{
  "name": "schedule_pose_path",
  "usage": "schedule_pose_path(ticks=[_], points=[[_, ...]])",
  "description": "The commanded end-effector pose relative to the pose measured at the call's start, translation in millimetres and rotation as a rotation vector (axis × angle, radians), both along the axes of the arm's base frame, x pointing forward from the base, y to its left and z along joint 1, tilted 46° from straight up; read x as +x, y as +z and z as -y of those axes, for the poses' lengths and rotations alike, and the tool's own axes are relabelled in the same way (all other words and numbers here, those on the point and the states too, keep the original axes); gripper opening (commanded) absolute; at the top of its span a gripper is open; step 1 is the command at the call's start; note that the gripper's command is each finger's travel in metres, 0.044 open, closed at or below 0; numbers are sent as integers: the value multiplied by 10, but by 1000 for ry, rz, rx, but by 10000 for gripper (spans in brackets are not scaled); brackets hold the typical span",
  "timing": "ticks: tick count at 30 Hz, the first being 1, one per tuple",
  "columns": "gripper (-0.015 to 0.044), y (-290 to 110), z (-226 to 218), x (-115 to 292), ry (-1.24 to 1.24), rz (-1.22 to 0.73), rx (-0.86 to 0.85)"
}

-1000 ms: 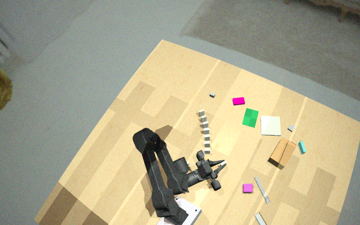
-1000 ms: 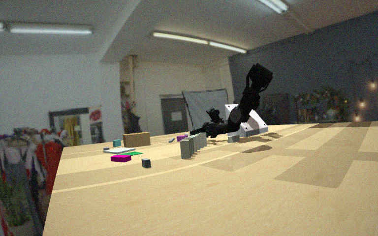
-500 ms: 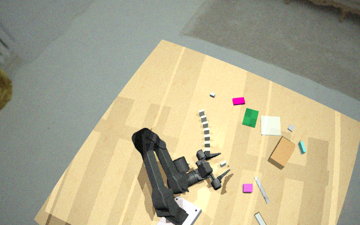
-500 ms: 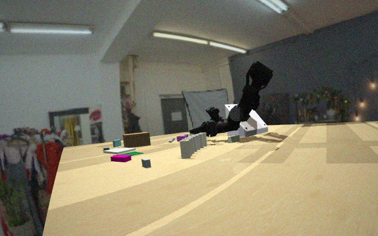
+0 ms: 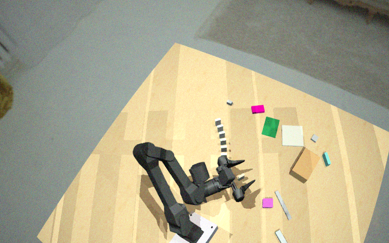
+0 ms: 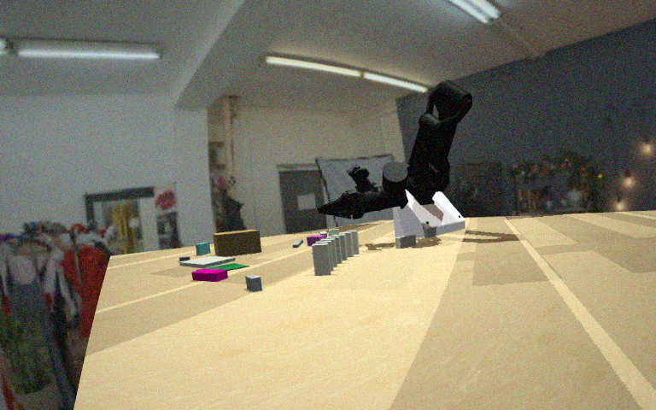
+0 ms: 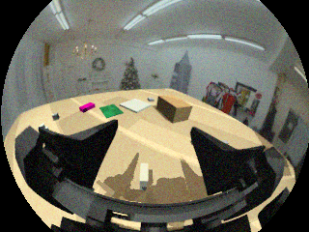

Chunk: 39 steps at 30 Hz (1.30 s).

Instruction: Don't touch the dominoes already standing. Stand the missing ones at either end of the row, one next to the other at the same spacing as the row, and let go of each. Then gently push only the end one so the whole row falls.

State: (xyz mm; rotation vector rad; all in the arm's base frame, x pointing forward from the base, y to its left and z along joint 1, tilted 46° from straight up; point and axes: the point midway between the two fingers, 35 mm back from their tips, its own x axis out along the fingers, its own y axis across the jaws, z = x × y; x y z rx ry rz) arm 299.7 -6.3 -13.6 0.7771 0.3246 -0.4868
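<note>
A row of several grey dominoes [image 5: 221, 134] [image 6: 333, 250] stands upright on the wooden table [image 5: 178, 114]. My gripper [image 5: 249, 171] [image 6: 333, 207] [image 7: 154, 127] is open wide and holds nothing; it hangs low just past the near end of the row. A pale loose domino [image 5: 240, 176] [image 6: 405, 240] [image 7: 143, 176] stands upright on the table between the spread fingers, touching neither. It stands apart from the row's last domino [image 5: 224, 154]. A small grey cube [image 5: 229, 102] [image 6: 253, 283] lies beyond the far end of the row.
To the right lie a magenta block [image 5: 258, 109] [image 6: 209, 274], a green sheet [image 5: 270, 126], a white tile [image 5: 292, 135], a tan box [image 5: 305, 163] [image 6: 237, 242], a teal block [image 5: 326, 158], a pink block [image 5: 267, 202] and grey strips [image 5: 283, 204]. The arm's base [image 5: 200, 225] is at the front edge.
</note>
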Motion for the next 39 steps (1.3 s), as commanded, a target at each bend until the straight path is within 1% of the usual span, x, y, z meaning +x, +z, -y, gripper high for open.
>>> schedule_pose_path(ticks=[1,4,6,12,14,18,21,23,25,27,28,32,33,39], points=[[440,-63,185,230,48,-102,-98],[440,-131,341,374,111,-209,-187],[440,-208,461,481,197,-318,-274],[440,-369,820,685,596,-639,-496],[440,-423,1025,661,554,-677,-431],[440,-500,915,591,816,-752,-452],[440,-515,824,523,1014,-773,-456],[440,-506,757,467,1156,-771,-455],[440,-459,657,380,1357,-740,-450],[440,-370,557,295,1545,-673,-438],[440,-310,535,327,1617,-612,-468],[440,-155,434,248,1785,-489,-454],[440,-83,417,279,1812,-431,-455],[440,208,282,143,1993,-211,-433]])
